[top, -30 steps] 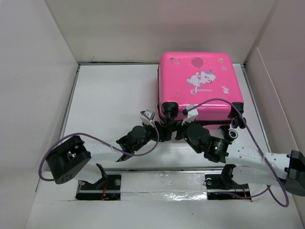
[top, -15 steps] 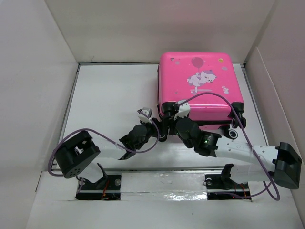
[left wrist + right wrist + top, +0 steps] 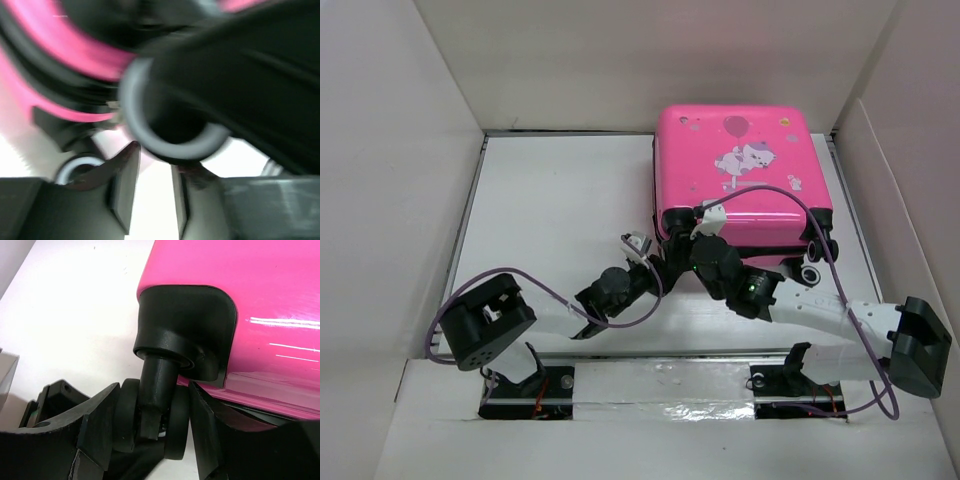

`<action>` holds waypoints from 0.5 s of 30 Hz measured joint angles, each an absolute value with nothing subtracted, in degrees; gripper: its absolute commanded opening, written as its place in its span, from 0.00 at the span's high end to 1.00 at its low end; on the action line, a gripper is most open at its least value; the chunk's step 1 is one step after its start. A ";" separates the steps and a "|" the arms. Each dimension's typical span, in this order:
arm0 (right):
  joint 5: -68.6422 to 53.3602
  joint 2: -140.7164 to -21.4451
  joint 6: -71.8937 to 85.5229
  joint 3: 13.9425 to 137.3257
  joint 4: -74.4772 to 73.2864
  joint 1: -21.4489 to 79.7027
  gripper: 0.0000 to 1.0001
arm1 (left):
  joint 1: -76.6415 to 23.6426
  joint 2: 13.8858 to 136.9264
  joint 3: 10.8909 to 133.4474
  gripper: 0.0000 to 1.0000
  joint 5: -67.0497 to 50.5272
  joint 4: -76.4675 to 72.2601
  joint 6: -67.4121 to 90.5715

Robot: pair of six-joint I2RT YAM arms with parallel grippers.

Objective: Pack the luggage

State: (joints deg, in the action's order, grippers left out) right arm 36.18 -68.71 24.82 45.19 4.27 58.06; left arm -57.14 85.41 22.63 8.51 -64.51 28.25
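Jaws of our right gripper (image 3: 152, 405) straddle a wheel (image 3: 175, 432) of the pink suitcase (image 3: 740, 170); whether they pinch it we cannot tell. Our left gripper (image 3: 152, 175) stands narrowly parted, empty.

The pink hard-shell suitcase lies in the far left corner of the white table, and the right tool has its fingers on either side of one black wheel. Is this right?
No: the pink hard-shell suitcase lies in the far right corner of the white table, as the top external view shows. The rest holds.
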 measured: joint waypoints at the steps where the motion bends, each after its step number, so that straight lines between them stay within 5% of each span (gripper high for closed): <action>1: 35.81 -68.75 24.82 45.19 4.36 57.80 0.97 | -57.56 85.38 22.63 0.63 8.05 -65.25 28.18; 4: 34.81 -68.73 24.86 45.19 4.49 57.36 0.98 | -58.17 85.38 22.63 0.53 7.57 -66.22 27.88; 15: 33.98 -68.64 24.86 45.17 4.69 56.97 0.81 | -58.02 87.48 23.92 0.53 13.43 -65.28 27.90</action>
State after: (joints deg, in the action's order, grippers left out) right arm 33.98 -68.64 24.86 45.17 4.69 56.97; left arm -58.02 87.48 23.92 13.43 -65.28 27.90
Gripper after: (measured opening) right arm 0.591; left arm 0.476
